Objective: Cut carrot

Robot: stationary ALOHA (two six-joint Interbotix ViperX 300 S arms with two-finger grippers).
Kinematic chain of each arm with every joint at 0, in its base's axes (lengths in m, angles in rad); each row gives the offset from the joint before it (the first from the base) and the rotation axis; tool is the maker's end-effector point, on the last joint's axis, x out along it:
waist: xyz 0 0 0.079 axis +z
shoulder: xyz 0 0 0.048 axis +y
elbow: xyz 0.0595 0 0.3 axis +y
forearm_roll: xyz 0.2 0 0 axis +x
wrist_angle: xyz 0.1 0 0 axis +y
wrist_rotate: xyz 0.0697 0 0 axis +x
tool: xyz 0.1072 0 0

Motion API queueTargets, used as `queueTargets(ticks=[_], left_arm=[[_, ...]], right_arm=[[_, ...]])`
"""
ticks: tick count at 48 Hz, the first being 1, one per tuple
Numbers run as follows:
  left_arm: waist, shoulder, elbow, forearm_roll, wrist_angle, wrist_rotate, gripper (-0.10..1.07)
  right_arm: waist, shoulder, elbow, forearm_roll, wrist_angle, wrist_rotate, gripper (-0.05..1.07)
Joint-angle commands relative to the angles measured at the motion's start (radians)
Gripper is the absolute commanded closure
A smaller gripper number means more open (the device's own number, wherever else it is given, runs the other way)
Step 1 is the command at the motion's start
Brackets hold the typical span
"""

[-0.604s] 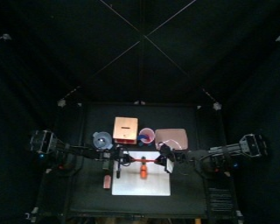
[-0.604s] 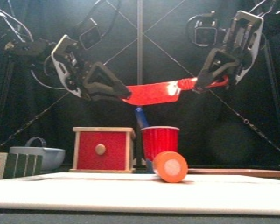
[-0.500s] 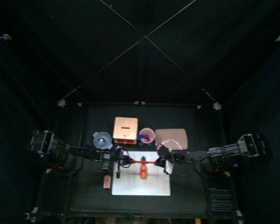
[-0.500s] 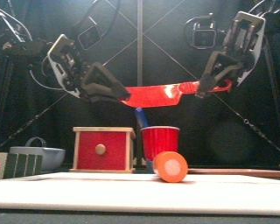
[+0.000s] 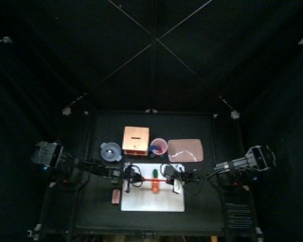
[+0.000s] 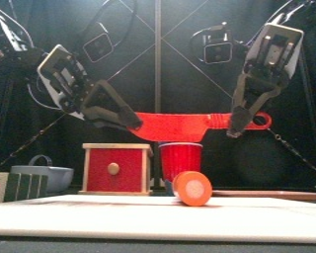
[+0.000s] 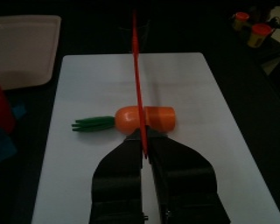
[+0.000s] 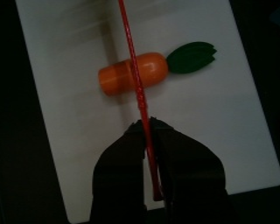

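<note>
**Front view: red knife held over the carrot, cut not yet made**

Item 1. Short orange plastic carrot [image 6: 192,188] with a green leaf end, lying on the flat white cutting board [image 6: 68,215] near its middle, on the black counter [image 5: 204,213]. In both wrist views the blade line crosses the carrot's body.

Item 2. Thin red plastic knife [image 6: 188,126], held level above the carrot and clear of it, carried at both ends.

Item 3. Left pincer [image 7: 145,157], pressed together on the blade end of the knife. Right pincer [image 8: 150,144], pinching the handle end.

Handling note, as judgement: lower both ends at an even rate so the blade stays level and meets the carrot square across its middle. The carrot is round and unheld, so a slanted or sideways push would likely roll it off line. Press straight down to the board.

Containers:
- Red plastic cup [image 6: 182,158], behind the carrot; contents not visible.
- Tan wooden box with a red front and round knob [image 6: 116,168], closed; contents hidden.
- Grey basket [image 6: 44,173] at the counter's left edge; contents cannot be made out.
- Pale shallow tray [image 7: 20,52] beside the board; appears to hold nothing.
</note>
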Motion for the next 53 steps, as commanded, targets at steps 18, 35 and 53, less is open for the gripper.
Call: queueTargets(ticks=[18, 35, 53], left_arm=[[-0.06, 0.066, -0.037, -0.058, -0.008, 0.0, 0.59], [-0.063, 0.094, -0.041, -0.083, -0.008, 0.0, 0.59], [-0.074, 0.094, -0.041, -0.091, -0.003, 0.0, 0.59]], right_arm=[[-0.003, 0.061, -0.002, 0.038, 0.005, 0.009, 0.79], [-0.009, 0.08, 0.002, 0.037, 0.005, 0.009, 0.79], [0.006, 0.077, -0.018, 0.037, 0.002, 0.008, 0.79]])
